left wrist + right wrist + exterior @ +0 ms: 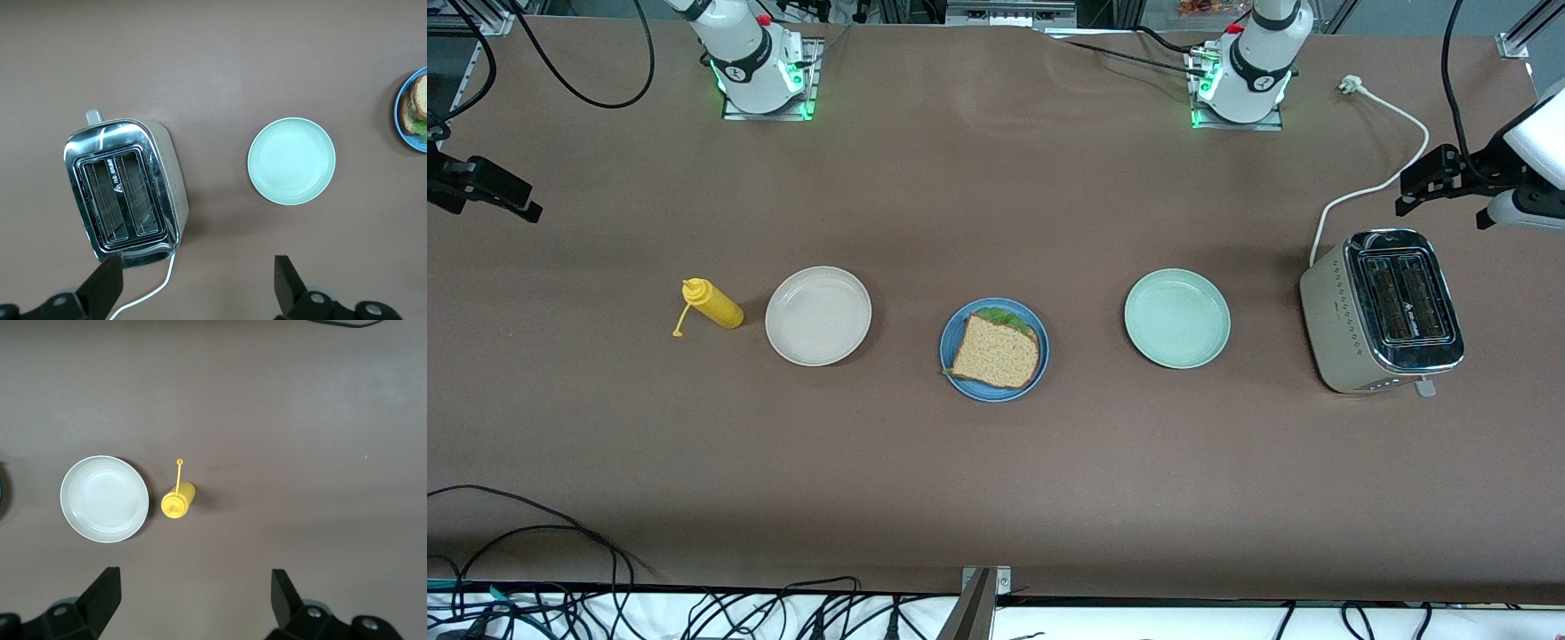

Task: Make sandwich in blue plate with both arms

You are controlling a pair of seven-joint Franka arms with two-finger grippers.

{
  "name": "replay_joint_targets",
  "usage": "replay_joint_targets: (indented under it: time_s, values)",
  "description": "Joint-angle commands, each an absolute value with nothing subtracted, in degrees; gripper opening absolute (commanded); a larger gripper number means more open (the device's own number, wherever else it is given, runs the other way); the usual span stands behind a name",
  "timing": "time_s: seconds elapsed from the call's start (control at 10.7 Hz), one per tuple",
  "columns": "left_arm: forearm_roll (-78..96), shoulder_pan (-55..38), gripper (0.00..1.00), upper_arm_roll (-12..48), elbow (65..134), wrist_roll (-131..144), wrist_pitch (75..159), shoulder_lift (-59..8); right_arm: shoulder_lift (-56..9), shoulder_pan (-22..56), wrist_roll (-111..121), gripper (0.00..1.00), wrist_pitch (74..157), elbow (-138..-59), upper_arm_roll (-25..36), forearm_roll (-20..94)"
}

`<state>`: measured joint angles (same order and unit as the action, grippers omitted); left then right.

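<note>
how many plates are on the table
3, in a row: the beige-white plate beside the yellow bottle, the blue plate in the middle holding the sandwich, the pale green plate beside the toaster.

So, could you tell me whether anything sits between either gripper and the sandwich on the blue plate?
Nothing blocks from above. On the table, the green plate lies between the toaster, near the open left gripper, and the sandwich on the blue plate; the white plate lies toward the open right gripper.

Both grippers [193, 283] [193, 600] raised, gaping.
</note>
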<state>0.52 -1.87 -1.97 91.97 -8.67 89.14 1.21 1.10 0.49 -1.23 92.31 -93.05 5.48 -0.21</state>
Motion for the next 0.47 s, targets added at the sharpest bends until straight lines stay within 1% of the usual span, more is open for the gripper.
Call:
replay_joint_targets:
  time_s: [0.0, 0.37]
  values:
    - [-0.6, -2.0, 1.00, -2.3, 92.8, -9.9, 90.0, 1.8, 0.9, 0.8, -1.3, 1.00, 92.3, -92.1, 5.7, -0.8]
    - [-0.6, -1.9, 1.00, -2.3, 93.0, -9.8, 89.9, 2.0, 0.8, 0.7, -1.3, 1.00, 92.3, -92.1, 5.7, -0.5]
